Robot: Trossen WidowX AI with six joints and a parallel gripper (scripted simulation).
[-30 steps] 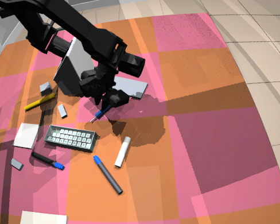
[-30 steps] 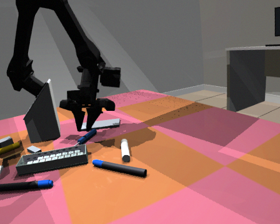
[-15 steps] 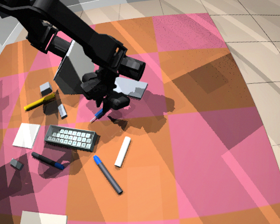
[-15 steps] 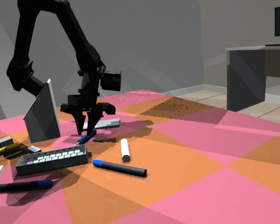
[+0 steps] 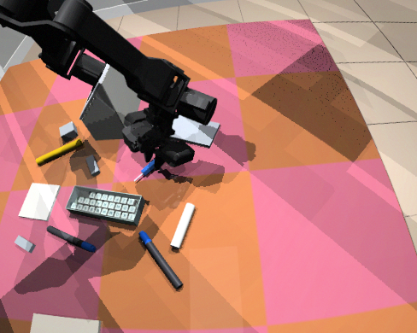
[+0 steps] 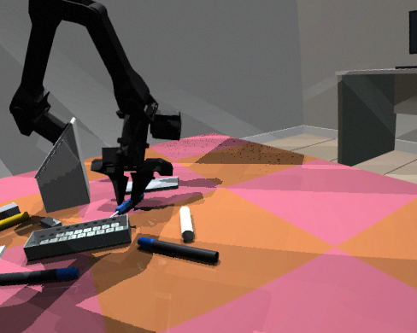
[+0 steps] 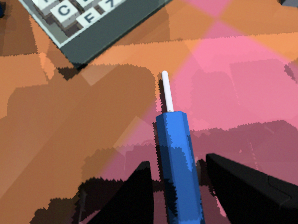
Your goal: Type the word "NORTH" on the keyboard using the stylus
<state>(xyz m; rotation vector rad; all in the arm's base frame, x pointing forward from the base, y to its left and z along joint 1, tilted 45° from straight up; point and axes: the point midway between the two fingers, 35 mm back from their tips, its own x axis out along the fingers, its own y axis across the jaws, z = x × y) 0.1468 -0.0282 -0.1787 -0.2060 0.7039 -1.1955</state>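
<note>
Claw [image 5: 154,163] [image 6: 128,203] [image 7: 178,165] open, its fingers apart on either side of the blue stylus [image 5: 149,168] [image 6: 124,207] [image 7: 177,150], grasping nothing. The stylus lies between and beyond the fingertips, its thin pale tip [image 5: 138,176] [image 6: 114,213] [image 7: 167,91] pointing away from the claw. Near the claw, on the tip's side, is the keyboard [image 5: 105,217] [image 6: 78,244] [image 7: 102,45].

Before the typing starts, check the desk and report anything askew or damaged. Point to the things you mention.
Nothing looks spilled or damaged. The one oddity is untidiness: two dark blue-ended markers [image 5: 161,260] [image 6: 179,250], [image 5: 71,238] [image 6: 35,276] and a white marker [image 5: 183,226] [image 6: 186,223] lie loose at differing angles around the keyboard [image 5: 103,219] [image 6: 78,245] [image 7: 100,45].
</note>
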